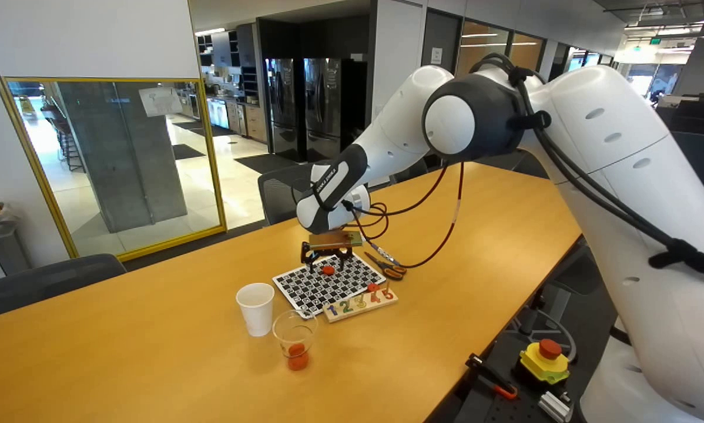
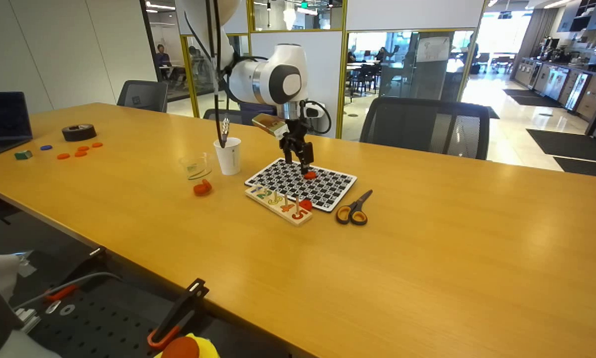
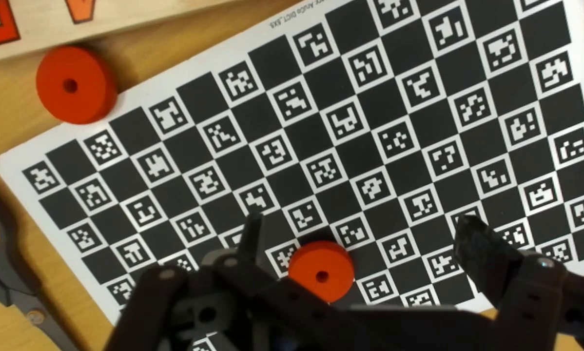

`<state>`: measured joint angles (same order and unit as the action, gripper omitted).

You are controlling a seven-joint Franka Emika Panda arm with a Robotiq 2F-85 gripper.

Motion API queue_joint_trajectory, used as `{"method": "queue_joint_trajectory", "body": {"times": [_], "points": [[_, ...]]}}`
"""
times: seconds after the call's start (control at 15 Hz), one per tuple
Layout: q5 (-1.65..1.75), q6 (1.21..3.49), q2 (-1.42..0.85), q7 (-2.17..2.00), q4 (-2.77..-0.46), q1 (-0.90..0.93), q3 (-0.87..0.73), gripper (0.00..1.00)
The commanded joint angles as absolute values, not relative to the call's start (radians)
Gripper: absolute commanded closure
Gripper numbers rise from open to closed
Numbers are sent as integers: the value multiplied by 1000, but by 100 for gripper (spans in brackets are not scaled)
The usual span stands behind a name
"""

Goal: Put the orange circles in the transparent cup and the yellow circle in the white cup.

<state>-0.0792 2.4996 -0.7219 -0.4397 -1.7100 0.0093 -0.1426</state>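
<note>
- A wooden tabletop stands in an office, with mesh chairs along it and a yellow-framed glass panel behind.
- On it lies a black-and-white marker board; a number strip sits just beside one edge, scissors near a corner.
- The robot arm reaches over the board, its jaws pointing down, spread wide and holding nothing.
- One orange circle lies flat on the board, seen between the jaws in the wrist view with a gap on each side.
- A second orange circle lies at the board's edge, next to the number strip.
- The transparent cup stands upright, with more orange circles at its bottom; their count is unclear.
- The white cup stands upright just beside it, its floor hidden.
- Farther along, in an exterior view, are a laptop, a tape roll, a green block, a blue disc and paler orange discs.
</note>
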Motion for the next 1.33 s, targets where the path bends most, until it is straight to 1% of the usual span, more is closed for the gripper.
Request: {"method": "queue_joint_trajectory", "body": {"times": [0.0, 0.47, 1.27], "points": [[-119, 2453, -783, -384, -1601, -39, -114, 0], [-139, 2390, -854, -303, -1483, -106, -84, 0], [-144, 2316, -938, -265, -1354, -135, -60, 0]]}}
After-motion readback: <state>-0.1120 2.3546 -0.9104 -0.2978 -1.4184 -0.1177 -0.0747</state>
